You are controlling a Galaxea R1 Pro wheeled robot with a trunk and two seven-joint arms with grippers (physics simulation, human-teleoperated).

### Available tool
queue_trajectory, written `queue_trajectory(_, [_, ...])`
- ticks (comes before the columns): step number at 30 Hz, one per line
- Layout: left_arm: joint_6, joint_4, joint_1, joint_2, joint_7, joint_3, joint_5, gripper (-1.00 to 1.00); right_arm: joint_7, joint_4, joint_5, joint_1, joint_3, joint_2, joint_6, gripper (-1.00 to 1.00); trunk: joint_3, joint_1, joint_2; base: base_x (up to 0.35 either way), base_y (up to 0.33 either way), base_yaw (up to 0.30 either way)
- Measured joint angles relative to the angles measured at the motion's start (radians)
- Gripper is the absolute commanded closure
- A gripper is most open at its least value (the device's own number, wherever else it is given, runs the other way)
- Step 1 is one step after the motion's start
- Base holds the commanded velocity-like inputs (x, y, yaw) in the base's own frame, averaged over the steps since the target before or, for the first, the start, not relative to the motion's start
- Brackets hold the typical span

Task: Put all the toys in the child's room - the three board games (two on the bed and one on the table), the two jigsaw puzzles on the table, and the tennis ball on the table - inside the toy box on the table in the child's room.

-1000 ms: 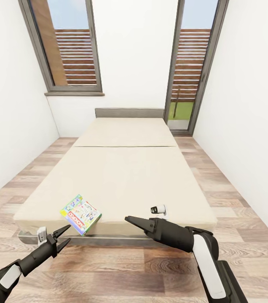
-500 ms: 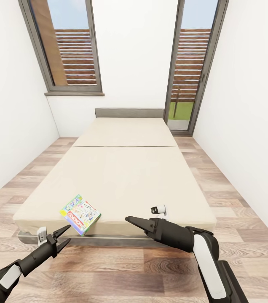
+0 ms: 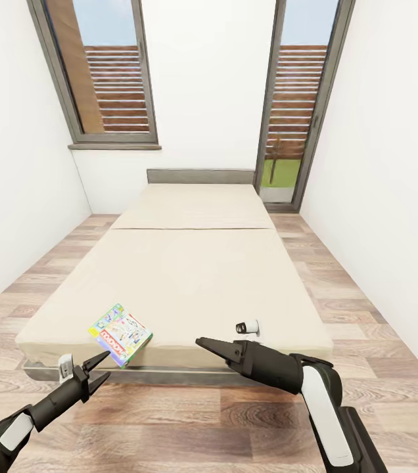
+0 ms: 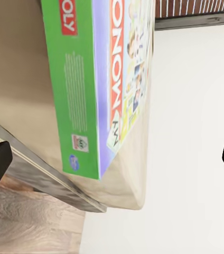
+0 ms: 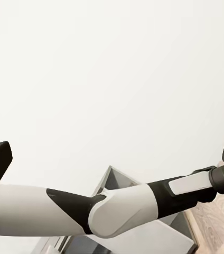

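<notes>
One board game (image 3: 120,333), a flat green-bordered box with a red logo, lies on the near left corner of the bed (image 3: 189,276). In the left wrist view the box (image 4: 91,79) lies close ahead, its corner near the mattress edge. My left gripper (image 3: 106,365) hangs open just in front of and below that corner, over the floor, not touching the box. To the right, my right gripper (image 3: 200,341) is open too, holding nothing, at the bed's front edge. The right wrist view looks across at my left arm (image 5: 117,206). The table and toy box are out of view.
The bed has a grey headboard (image 3: 199,176) at the far wall. White walls close in on both sides, with strips of wood floor (image 3: 360,309) between them and the bed. A window (image 3: 107,79) and a glass door (image 3: 298,118) with brown shutters are behind.
The whole view has shifted slightly, so the camera has turned or moved a little sideways. Both arms keep the same pose, and the game box lies where it was.
</notes>
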State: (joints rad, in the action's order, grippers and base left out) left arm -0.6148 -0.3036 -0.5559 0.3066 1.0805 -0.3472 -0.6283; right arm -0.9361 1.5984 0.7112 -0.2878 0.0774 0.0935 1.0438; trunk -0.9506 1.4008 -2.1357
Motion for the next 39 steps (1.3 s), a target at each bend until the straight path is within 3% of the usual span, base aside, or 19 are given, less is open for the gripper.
queue_trajectory(20, [-0.002,0.001,0.000,0.000,0.000,-0.002,0.001,-1.00,0.000,0.000,0.000,0.000,0.000,0.000,0.000,-1.00,0.000,0.000,0.000,0.000,-0.004,0.000])
queue_trajectory(25, [-0.002,0.001,0.000,0.001,0.000,-0.003,0.001,-1.00,0.001,0.000,0.000,0.000,0.000,0.000,0.000,-1.00,-0.016,0.019,-0.035,0.000,0.000,0.000])
queue_trajectory(34, [-0.002,0.001,0.000,0.001,0.000,-0.003,0.001,-1.00,0.001,0.000,0.000,0.000,0.000,0.000,0.000,-1.00,-0.016,0.019,-0.035,0.000,0.000,0.000])
queue_trajectory(39, [-0.002,0.001,0.000,0.001,0.000,-0.003,0.001,-1.00,0.001,0.000,0.000,0.000,0.000,0.000,0.000,-1.00,-0.028,0.035,-0.063,0.000,0.000,0.000])
